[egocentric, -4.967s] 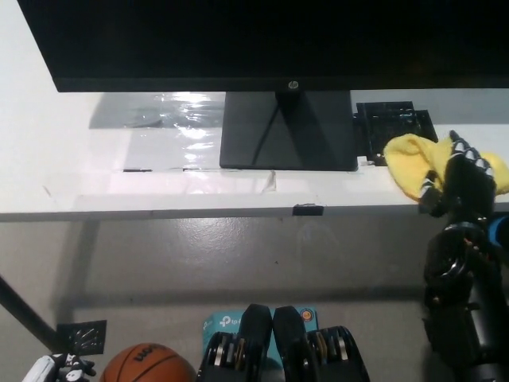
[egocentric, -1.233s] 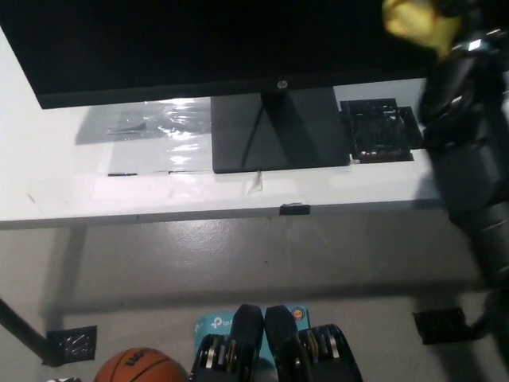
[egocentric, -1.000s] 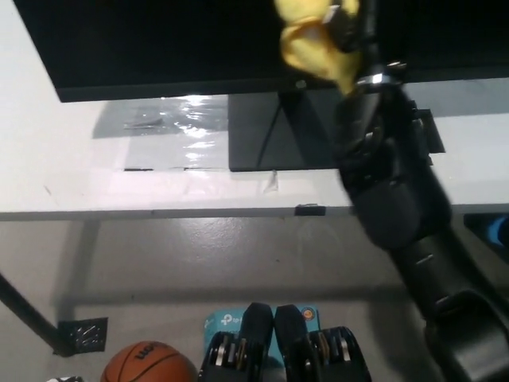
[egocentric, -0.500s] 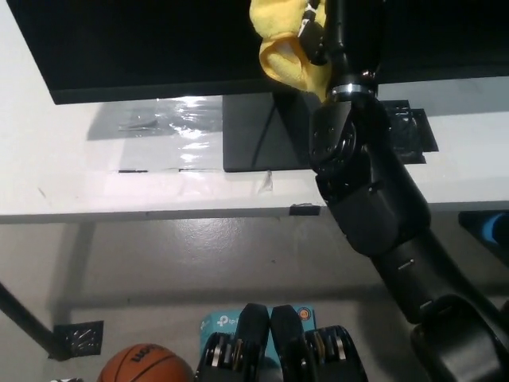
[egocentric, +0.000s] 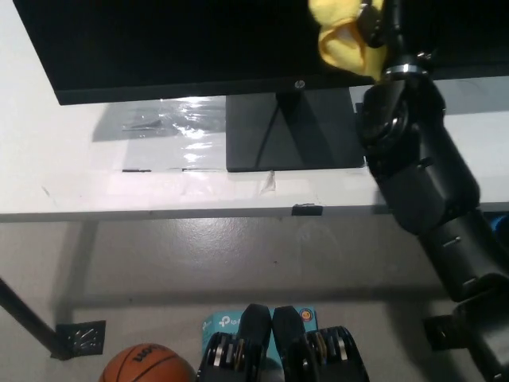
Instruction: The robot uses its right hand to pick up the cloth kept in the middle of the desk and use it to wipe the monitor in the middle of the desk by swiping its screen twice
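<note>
My black right hand point(egocentric: 375, 17) grips the soft, crumpled yellow cloth point(egocentric: 343, 38) against the monitor point(egocentric: 199, 40)'s glossy flat screen above the smooth white table point(egocentric: 95, 171).

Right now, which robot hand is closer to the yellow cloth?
Right. The black right hand holds the yellow cloth against the monitor. The white left hand is not in view.

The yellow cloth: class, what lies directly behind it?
The yellow cloth, bunched in the black right hand, lies against the wide black monitor screen. The patch of screen it covers cannot be seen.
</note>
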Controlling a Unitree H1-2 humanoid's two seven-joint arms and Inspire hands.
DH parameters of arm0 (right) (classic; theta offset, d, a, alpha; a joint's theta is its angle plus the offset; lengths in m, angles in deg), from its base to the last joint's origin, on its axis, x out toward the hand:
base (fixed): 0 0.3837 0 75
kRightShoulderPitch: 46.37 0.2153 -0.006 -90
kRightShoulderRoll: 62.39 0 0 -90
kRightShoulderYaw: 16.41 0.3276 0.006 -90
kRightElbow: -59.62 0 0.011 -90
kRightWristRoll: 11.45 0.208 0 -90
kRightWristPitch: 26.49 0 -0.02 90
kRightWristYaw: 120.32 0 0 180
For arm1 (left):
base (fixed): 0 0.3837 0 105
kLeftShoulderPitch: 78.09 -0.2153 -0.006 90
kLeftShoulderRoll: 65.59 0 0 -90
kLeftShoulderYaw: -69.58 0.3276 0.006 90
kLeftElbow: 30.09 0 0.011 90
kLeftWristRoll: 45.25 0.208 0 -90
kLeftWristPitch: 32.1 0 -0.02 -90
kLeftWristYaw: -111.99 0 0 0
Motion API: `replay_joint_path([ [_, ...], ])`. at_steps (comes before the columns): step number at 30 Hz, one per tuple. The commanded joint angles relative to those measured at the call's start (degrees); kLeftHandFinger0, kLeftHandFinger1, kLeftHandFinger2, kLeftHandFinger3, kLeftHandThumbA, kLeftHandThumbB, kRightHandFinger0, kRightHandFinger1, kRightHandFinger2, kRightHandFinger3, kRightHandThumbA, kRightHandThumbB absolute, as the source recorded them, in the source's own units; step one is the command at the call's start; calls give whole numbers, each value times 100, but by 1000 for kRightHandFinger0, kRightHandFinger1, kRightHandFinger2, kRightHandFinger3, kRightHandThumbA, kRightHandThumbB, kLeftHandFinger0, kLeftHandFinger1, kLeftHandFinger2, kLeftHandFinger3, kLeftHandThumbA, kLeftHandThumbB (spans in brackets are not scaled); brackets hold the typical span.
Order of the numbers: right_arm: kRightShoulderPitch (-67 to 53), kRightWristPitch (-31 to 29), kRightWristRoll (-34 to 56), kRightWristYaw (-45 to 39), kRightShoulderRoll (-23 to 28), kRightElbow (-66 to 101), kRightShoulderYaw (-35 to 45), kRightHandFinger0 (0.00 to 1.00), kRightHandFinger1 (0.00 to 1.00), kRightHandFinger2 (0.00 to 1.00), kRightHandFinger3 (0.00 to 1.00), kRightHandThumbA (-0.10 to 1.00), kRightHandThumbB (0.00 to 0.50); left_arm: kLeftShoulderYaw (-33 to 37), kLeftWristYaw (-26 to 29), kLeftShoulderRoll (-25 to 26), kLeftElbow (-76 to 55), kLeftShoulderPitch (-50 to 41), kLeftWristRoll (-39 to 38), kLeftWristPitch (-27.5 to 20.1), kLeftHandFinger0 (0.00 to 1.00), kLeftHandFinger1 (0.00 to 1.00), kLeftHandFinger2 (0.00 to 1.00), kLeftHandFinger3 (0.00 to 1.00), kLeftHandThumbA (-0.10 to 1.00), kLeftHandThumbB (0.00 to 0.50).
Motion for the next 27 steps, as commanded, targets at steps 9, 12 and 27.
replay_joint_path([
  [9,381,-137,229,85,839,-572,540,1,148,403,481,-100,225,-67,-33,45,-178,-89,16,45,547,563,680,789,760,327],
  [12,237,136,171,-81,916,-262,599,0,9,212,294,-100,202,-89,-19,61,-208,-171,19,51,574,586,706,798,771,348],
  [27,-132,190,-246,-455,1330,12,1115,0,0,112,399,-100,199,-82,21,46,-254,-288,105,31,557,567,688,794,784,359],
])
